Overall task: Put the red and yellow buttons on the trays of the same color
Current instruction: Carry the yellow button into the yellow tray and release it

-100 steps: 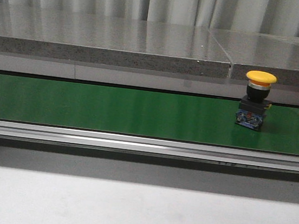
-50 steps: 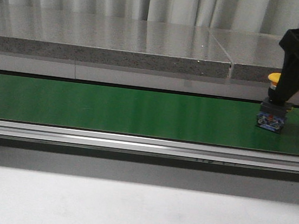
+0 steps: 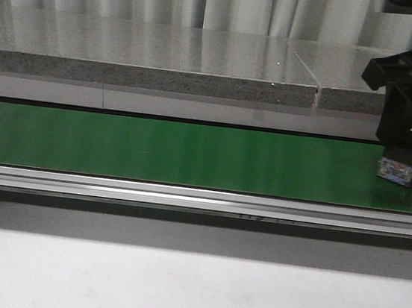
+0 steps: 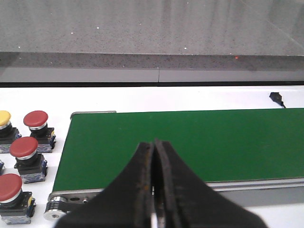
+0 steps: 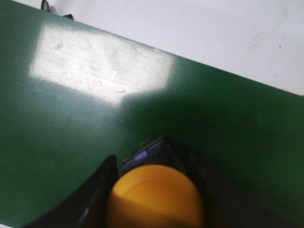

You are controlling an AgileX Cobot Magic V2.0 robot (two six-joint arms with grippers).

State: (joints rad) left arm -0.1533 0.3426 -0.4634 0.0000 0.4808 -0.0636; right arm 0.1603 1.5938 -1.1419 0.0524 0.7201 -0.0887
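Note:
The yellow button (image 5: 156,197) stands on the green belt (image 3: 176,150) at the far right; only its blue-black base (image 3: 399,172) and a bit of its yellow cap show under my arm in the front view. My right gripper (image 3: 401,148) is down over it, and its fingers (image 5: 97,190) stand on either side of the yellow cap, apart. My left gripper (image 4: 154,147) is shut and empty over the near edge of the belt's other end (image 4: 190,142). Three red buttons (image 4: 36,119) and another yellow button (image 4: 4,118) stand beside that end. Only the edge of a red tray is in view, at the far right.
A grey stone ledge (image 3: 150,57) runs behind the belt, with a curtain behind it. An aluminium rail (image 3: 186,197) runs along the belt's front edge, and a white table surface (image 3: 174,293) lies in front of it. A small black connector (image 4: 277,99) lies on the white surface.
The yellow button has ridden the belt to the right. My right gripper came in from the upper right and has come down over it, following it rightward.

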